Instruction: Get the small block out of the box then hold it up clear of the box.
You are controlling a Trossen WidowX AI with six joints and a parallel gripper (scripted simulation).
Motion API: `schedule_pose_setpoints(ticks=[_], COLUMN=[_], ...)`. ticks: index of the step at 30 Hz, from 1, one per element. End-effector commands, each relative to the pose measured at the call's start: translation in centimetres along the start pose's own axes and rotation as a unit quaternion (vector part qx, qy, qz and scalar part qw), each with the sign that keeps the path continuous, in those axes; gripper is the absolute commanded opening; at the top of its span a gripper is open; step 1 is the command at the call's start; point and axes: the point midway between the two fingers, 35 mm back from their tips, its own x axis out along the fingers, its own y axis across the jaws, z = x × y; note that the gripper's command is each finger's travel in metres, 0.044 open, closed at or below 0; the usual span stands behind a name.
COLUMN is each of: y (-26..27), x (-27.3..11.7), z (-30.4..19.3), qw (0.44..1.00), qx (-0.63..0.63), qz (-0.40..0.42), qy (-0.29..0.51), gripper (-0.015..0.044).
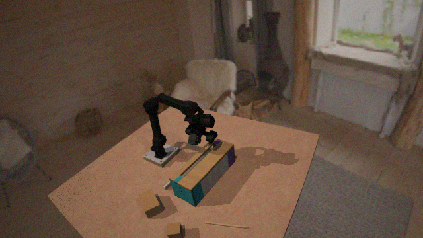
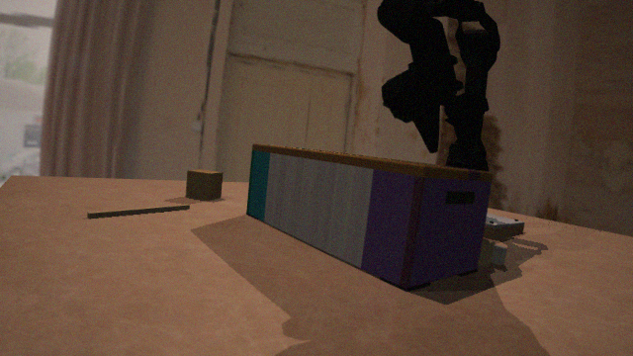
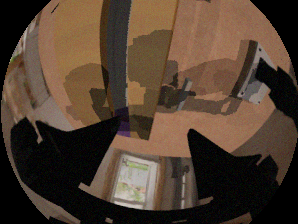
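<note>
The long box [image 1: 206, 168] [image 2: 316, 205] [image 3: 150, 55] has a wooden top with a lengthwise slot, a greyish front panel, a teal end [image 1: 186, 192] [image 2: 258, 185] and a purple end [image 1: 232, 156] [image 2: 445, 227] with a small dark opening high in it. My gripper [image 1: 202, 139] [image 3: 155, 126] is open with nothing between its fingers. It is above the box top's level, near the purple end and towards the robot's side. In the wrist view the fingertips stand on either side of the top's edge at that end. The small block is not visible; the front panel shows nothing inside.
A pale bar [image 1: 167, 184] [image 2: 499, 254] [image 3: 185, 94] lies along the robot's side of the box. Two wooden blocks, a larger one [image 1: 150, 202] and a smaller one [image 1: 174, 229], and a thin stick [image 1: 226, 225] [image 2: 138, 212] lie beyond the teal end. The arm's base [image 1: 162, 162] stands behind the box.
</note>
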Motion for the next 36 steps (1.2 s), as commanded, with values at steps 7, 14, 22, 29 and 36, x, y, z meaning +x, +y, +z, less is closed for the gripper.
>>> schedule_pose_setpoints(ticks=[7, 14, 22, 29, 36], y=[0.7, 0.2, -0.7, -1.1, -1.6], x=[-0.3, -0.2, 0.1, 0.2, 0.3], z=[-1.2, -2.3, -3.0, -3.4, -3.8], qw=[0.951, 0.762, 0.549, 0.388, 0.213], qx=[-0.301, -0.638, -0.824, -0.909, -0.962], qz=[0.043, 0.019, -0.022, -0.053, -0.087], qy=[-0.049, -0.105, -0.135, -0.144, -0.149], gripper=[0.0285, 0.0285, 0.0285, 0.0285, 0.0285])
